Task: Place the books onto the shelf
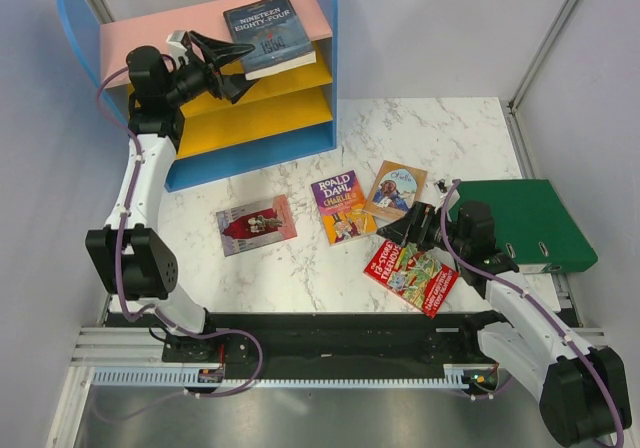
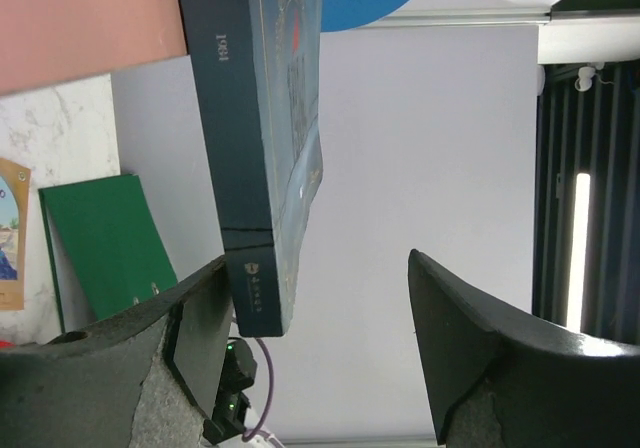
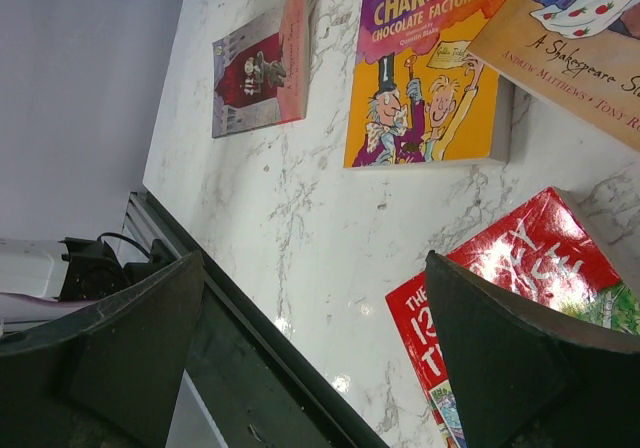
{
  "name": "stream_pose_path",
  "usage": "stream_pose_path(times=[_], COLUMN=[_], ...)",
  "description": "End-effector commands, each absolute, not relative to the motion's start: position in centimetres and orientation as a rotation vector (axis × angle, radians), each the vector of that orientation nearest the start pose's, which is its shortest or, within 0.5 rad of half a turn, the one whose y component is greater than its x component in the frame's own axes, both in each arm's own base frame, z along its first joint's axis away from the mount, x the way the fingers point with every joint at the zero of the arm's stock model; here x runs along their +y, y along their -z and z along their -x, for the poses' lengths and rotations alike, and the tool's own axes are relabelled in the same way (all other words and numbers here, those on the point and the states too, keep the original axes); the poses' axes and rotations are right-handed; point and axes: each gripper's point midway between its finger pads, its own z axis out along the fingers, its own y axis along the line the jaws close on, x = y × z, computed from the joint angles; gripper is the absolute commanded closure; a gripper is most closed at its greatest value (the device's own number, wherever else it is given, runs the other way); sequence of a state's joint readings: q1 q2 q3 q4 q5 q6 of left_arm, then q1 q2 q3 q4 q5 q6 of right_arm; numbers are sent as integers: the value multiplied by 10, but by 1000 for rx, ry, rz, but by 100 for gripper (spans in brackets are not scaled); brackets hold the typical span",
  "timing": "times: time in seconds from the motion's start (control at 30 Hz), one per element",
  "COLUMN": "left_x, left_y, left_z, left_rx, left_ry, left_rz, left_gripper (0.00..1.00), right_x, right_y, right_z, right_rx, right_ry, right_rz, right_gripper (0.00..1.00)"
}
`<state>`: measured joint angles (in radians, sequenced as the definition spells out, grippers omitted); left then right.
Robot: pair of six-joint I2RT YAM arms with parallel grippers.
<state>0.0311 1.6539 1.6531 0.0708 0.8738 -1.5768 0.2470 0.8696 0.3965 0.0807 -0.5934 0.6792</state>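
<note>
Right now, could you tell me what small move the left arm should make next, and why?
Probably draw the left gripper back from the shelf: its jaws stand open, and the Nineteen Eighty-Four book seems to lie on the pink top board already.

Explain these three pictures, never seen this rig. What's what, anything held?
Two robot arms, bolted at the near edge of a marble table. One picture looks down from above; the other two come from a camera on each wrist. The left gripper is up at the shelf, jaws apart, an end of Nineteen Eighty-Four between them; the book lies on the pink top board. The right gripper hovers open over the table, holding nothing. Lying flat: a pink-red book, Charlie and the Chocolate Factory, a Shakespeare story book, a red Treehouse book, a green binder.
</note>
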Motion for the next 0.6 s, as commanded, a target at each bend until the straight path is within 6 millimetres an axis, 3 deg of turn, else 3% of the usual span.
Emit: stream_pose_path(times=[0.0,0.3,0.4,0.57], left_x=[-147,-141,-139,-141], left_y=[-410,-412,-410,-405], left_z=[-442,-429,-421,-413], left_rx=[1865,1892,1896,1900], left_ry=[1766,1552,1503,1475], left_rz=[702,551,528,506], left_gripper=[25,26,37,63], right_x=[183,184,183,184], right_y=[-147,-145,-144,-143], right_z=[-233,-233,-233,-233], right_rx=[2082,2087,2087,2091], right_ry=[-1164,-1164,-1164,-1169], right_rz=[-15,-14,-17,-17], right_gripper=[2,2,2,2])
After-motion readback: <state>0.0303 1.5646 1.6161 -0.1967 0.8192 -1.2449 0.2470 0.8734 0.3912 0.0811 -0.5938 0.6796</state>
